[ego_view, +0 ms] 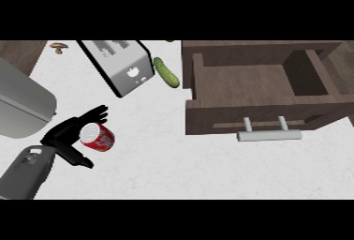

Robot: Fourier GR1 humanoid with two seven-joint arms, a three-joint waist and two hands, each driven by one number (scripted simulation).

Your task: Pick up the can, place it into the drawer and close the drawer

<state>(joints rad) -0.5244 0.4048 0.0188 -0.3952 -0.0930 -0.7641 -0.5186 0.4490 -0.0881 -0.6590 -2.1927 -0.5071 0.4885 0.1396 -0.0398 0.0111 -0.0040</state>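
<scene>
Black, the left hand (69, 133) sits at about eight o'clock, its fingers and thumb spread open around a red cylindrical metal can (97, 138), which sits on the white speckled table (173, 159). Toward eleven o'clock stands a silver box-shaped toaster (121, 65), a green pickle (166, 72) just beside it. At two o'clock the dark wooden drawer (256, 89) stands open, its pale bar handle (269, 135) facing six o'clock. Picking up is still under way; carrying across, placing inside and closing are left. No right hand shows.
</scene>
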